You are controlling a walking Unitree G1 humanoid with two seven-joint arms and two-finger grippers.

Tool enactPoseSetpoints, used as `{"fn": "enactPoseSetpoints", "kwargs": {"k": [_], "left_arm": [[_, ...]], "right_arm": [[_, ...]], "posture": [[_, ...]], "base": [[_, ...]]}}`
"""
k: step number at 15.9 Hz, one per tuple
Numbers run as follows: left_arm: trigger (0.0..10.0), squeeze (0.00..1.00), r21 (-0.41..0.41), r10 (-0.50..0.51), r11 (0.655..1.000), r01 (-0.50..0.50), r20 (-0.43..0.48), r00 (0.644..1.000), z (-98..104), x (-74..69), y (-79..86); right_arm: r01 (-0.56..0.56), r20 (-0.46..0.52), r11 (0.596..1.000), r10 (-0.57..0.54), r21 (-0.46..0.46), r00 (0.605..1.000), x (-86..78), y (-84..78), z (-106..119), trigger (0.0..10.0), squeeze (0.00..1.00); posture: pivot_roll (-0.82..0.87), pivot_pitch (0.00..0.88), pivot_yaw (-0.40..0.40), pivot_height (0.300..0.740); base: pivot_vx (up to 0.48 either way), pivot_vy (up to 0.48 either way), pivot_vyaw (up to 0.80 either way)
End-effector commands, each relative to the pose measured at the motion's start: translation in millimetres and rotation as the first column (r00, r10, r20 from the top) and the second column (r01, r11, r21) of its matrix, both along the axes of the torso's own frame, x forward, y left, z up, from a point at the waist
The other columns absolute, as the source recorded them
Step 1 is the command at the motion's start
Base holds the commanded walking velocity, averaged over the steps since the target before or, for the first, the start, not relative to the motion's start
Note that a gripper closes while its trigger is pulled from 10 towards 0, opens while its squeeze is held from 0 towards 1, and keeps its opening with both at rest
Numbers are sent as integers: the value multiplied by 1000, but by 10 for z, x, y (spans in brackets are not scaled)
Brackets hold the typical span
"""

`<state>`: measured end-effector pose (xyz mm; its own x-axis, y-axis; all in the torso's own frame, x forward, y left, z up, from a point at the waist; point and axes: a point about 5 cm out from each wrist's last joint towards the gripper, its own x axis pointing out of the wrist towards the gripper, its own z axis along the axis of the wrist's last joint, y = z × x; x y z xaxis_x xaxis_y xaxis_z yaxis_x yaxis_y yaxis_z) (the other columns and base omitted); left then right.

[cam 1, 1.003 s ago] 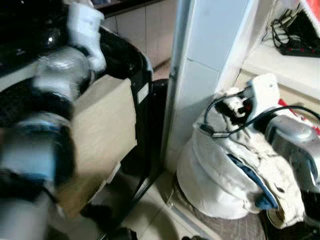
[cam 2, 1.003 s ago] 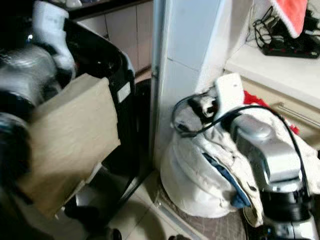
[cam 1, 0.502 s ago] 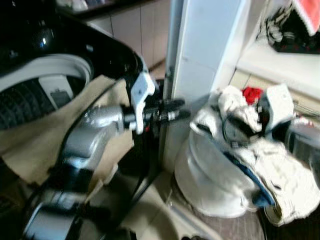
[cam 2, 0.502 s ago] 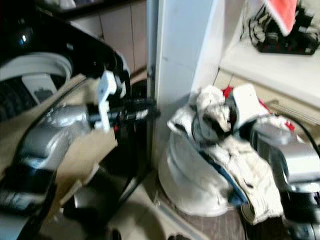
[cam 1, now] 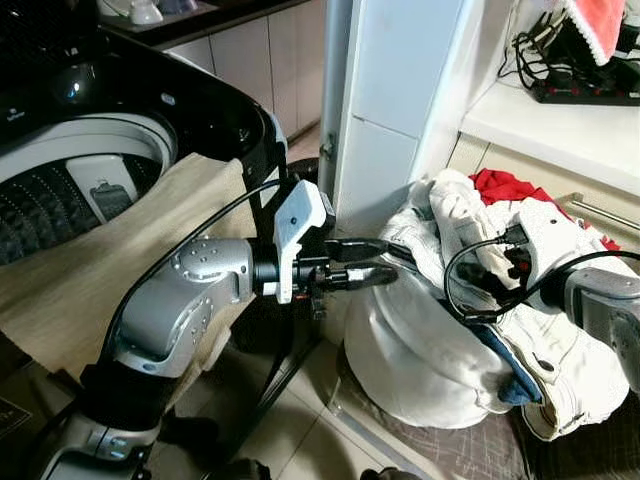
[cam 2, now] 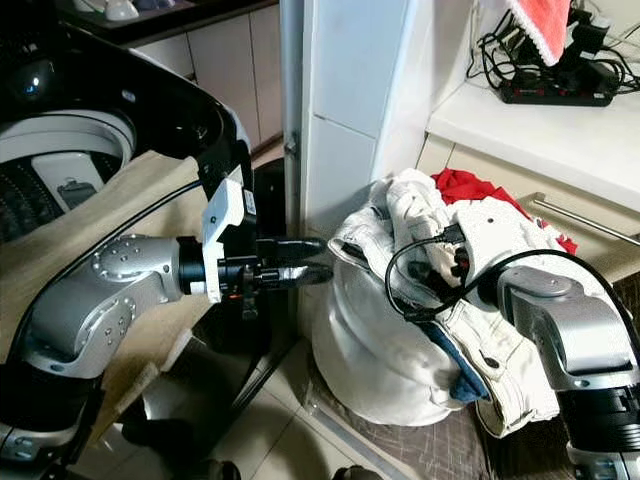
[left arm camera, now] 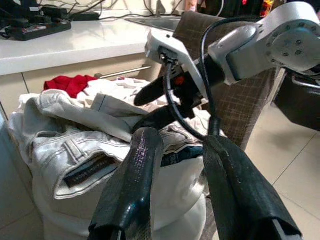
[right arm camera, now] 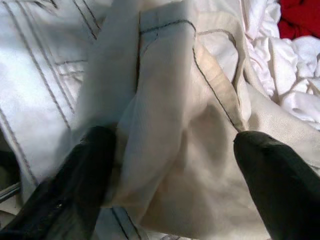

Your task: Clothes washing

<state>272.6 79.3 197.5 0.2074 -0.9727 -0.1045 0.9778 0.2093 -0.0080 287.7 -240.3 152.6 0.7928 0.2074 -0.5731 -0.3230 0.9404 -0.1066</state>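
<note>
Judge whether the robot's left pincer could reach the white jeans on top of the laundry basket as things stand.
Probably yes. The left pincer, open, points at the white jeans heaped on the laundry basket, with nothing between them. The right pincer already straddles a fold of that pile, so the two might crowd each other.

You see glossy black fingers point(left arm camera: 140, 185), smooth and plastic-looking, before off-white denim jeans point(left arm camera: 70, 150) with stitched seams and a red cloth point(left arm camera: 70, 82). The arm point(cam 1: 185, 300) is brushed silver metal; the washer point(cam 1: 120, 100) is glossy black; the floor point(cam 1: 300, 440) is smooth tile.
</note>
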Motion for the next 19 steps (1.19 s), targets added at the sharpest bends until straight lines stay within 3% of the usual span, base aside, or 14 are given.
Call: {"fn": "enactPoseSetpoints", "kwargs": {"k": [1, 19], "left_arm": [[10000, 0, 5, -6, 1000, 6, -3, 1000, -3, -39, -19], [10000, 0, -31, 74, 997, -75, -14, 997, 30, -45, -9]], "right_arm": [[11, -5, 1000, -11, -26, 1000, -12, -58, -17, 0, 0], [5, 73, 998, -10, 59, 997, 21, -130, 47, 0, 0]], "posture": [[-127, 51, -4, 740], [-126, 43, -1, 740]], "base": [[0, 0, 0], [0, 0, 0]]}}
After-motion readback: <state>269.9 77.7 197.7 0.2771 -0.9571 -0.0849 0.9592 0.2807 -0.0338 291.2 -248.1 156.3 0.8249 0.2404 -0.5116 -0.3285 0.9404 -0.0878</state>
